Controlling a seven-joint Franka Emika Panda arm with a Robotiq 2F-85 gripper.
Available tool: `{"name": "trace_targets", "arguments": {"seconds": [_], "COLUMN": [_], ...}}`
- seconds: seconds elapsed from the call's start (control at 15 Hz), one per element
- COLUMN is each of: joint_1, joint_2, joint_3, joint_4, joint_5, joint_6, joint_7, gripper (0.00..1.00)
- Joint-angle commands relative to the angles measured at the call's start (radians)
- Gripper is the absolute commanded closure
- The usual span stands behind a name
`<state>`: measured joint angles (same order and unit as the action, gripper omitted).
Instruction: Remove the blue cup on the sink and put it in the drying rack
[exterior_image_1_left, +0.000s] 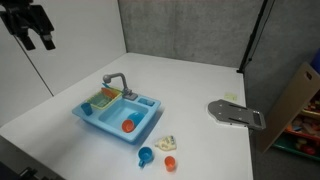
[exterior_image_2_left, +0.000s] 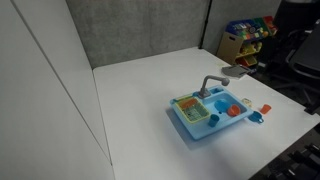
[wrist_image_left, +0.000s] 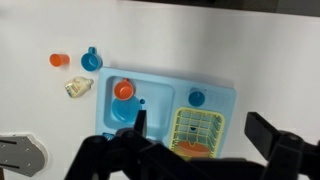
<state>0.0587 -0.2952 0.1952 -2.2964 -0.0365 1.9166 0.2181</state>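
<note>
The light blue sink (wrist_image_left: 160, 85) lies below my gripper, and it shows in both exterior views (exterior_image_1_left: 105, 120) (exterior_image_2_left: 200, 128). A small blue cup (wrist_image_left: 197, 97) stands on the sink's ledge beside the yellow-green drying rack (wrist_image_left: 198, 128); it also shows in an exterior view (exterior_image_2_left: 213, 119). The rack (exterior_image_1_left: 101, 100) (exterior_image_2_left: 189, 106) sits in one compartment with an orange item in it. My gripper (wrist_image_left: 200, 127) is open and empty, high above the rack. In an exterior view it hangs far up at the top left (exterior_image_1_left: 33, 36).
An orange cup (wrist_image_left: 123, 90) sits in the sink's basin by the grey faucet (exterior_image_1_left: 118, 80). On the table lie a second blue cup (wrist_image_left: 91, 60), a small orange cup (wrist_image_left: 59, 60) and a cream toy (wrist_image_left: 78, 87). A grey flat object (exterior_image_1_left: 236, 114) lies further off.
</note>
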Motion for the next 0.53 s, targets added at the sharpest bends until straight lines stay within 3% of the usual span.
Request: {"name": "trace_targets", "arguments": {"seconds": [0.0, 0.47], "joint_1": [0.029, 0.063], "joint_2": [0.005, 0.067], "joint_3": [-0.024, -0.046], "joint_4": [-0.024, -0.088], "joint_5": [0.027, 0.108], "joint_6": [0.092, 0.344], "joint_7": [-0.044, -0.152], "gripper": [0.0, 0.0]}}
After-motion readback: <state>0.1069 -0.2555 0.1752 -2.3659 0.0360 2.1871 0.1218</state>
